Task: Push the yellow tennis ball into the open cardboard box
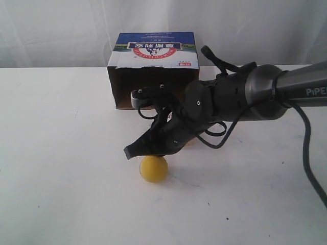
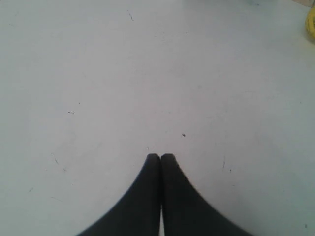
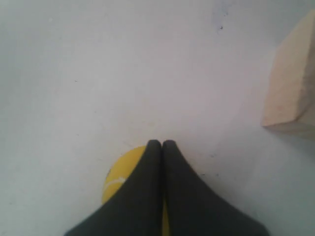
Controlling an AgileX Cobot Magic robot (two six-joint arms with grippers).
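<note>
The yellow tennis ball (image 1: 153,169) rests on the white table, nearer the camera than the open cardboard box (image 1: 153,69), whose dark opening faces the ball. My right gripper (image 1: 130,152) reaches in from the right, shut and empty, hanging just above the ball with its tips past the ball's left side. The right wrist view shows the shut right gripper (image 3: 162,143) covering most of the ball (image 3: 120,178). My left gripper (image 2: 160,156) is shut over bare table, with only a sliver of the ball (image 2: 311,22) at the picture's edge. The exterior view does not show the left arm.
A pale wooden cube (image 3: 290,83) stands on the table close to the right gripper; in the exterior view the arm hides nearly all of it. The white table (image 1: 61,153) spreads wide to the left. A white curtain hangs behind the box.
</note>
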